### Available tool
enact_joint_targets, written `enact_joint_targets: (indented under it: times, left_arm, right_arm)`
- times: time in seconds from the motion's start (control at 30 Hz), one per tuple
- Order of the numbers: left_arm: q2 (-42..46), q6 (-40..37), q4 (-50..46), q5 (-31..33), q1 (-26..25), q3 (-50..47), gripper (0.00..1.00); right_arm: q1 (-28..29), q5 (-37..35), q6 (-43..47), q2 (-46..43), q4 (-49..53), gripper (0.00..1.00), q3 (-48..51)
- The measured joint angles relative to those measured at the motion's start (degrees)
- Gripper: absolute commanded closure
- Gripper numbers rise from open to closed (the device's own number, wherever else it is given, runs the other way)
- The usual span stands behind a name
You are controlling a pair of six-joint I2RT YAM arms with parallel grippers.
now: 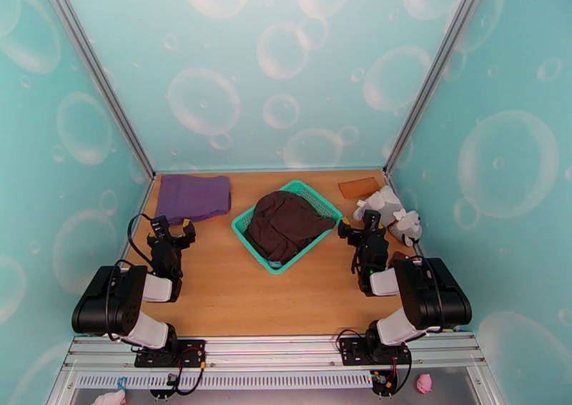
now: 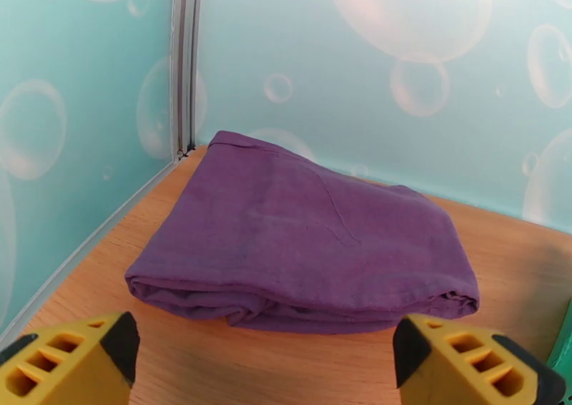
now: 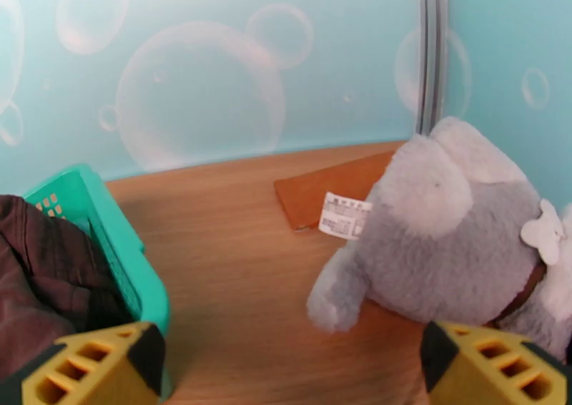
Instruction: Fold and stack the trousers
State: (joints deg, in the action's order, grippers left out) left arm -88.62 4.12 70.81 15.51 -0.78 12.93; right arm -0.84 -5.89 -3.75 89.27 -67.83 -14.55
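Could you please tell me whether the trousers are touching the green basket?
Touching. The top view shows the trousers heaped inside the basket, lying against its walls.

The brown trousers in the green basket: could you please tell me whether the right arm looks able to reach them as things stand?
Probably yes. The right claw stands open just beside the basket, the trousers lie heaped in it, uncovered, and nothing sits between them.

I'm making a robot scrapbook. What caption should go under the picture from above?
Brown trousers lie crumpled in the green basket between the left pincer and right pincer, both open.
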Motion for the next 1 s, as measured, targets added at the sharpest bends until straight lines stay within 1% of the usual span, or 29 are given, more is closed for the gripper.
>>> enact_joint_targets:
  times: [0.47,0.77,0.87,0.9,0.97,1.0]
  left_arm:
    - [0.0,-0.02,0.0,-0.02,-0.02,0.0,0.0]
    - [0.0,-1.33,2.8,0.33,-1.88,-0.55,0.01]
    - [0.66,-1.49,3.41,2.29,-2.54,-1.36,0.01]
    - [2.14,-1.88,2.05,4.24,-3.69,-1.53,0.01]
    - [7.74,-3.3,-1.7,8.79,-7.54,-1.4,0.01]
    - [11.85,-4.02,-4.28,11.23,-10.47,-1.05,0.01]
  right_arm:
    - [0.02,0.07,0.02,0.0,0.0,0.01,-0.04]
    - [0.96,-0.83,0.5,0.0,-0.07,0.01,-0.04]
    - [2.19,-3.82,0.63,-0.15,-1.01,0.01,0.44]
    - [3.13,-5.99,0.85,-1.07,-1.14,0.01,1.16]
    - [6.8,-12.37,2.14,-6.08,0.33,0.01,2.95]
    - [9.92,-16.28,3.48,-9.99,0.96,0.01,3.65]
